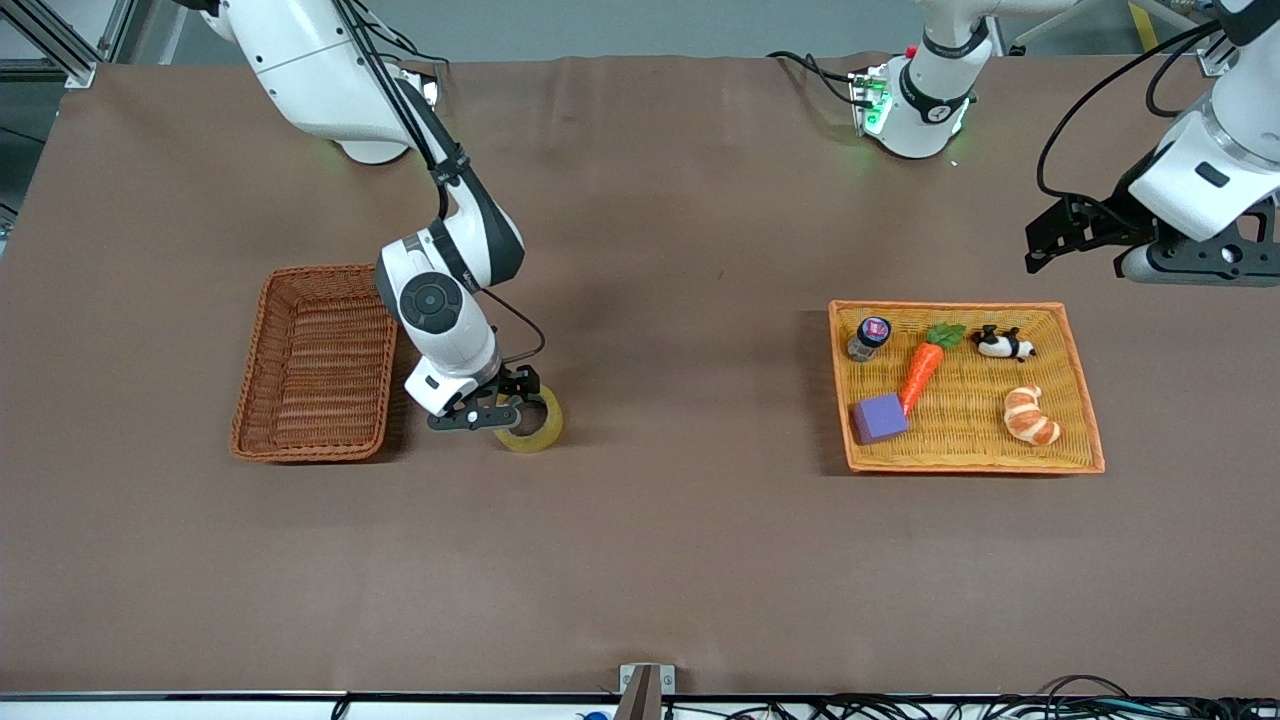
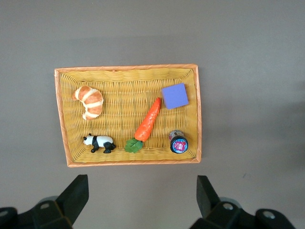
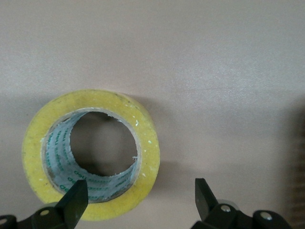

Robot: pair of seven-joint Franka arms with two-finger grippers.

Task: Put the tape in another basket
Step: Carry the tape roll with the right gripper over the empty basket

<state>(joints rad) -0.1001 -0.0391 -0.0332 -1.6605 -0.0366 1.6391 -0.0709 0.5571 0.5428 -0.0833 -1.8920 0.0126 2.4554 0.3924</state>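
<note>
The tape (image 1: pixel 537 424) (image 3: pixel 145 143), a yellowish ring with a wide hole, lies flat on the brown table. It sits just beside the dark reddish-brown wicker basket (image 1: pixel 312 370), toward the left arm's end. My right gripper (image 1: pixel 497 408) (image 3: pixel 139 191) is low over the tape and open. One finger is over the ring's edge by the hole and the other is over bare table outside the ring. It holds nothing. My left gripper (image 1: pixel 1078 255) (image 2: pixel 143 191) hangs open and empty in the air, over the table beside the orange tray, and moves slowly.
An orange-yellow woven tray (image 1: pixel 960 306) (image 2: pixel 126 68) at the left arm's end holds a croissant (image 1: pixel 1031 416), a carrot (image 1: pixel 922 368), a panda figure (image 1: pixel 1003 344), a purple block (image 1: pixel 879 418) and a small jar (image 1: pixel 869 338). The basket has nothing inside.
</note>
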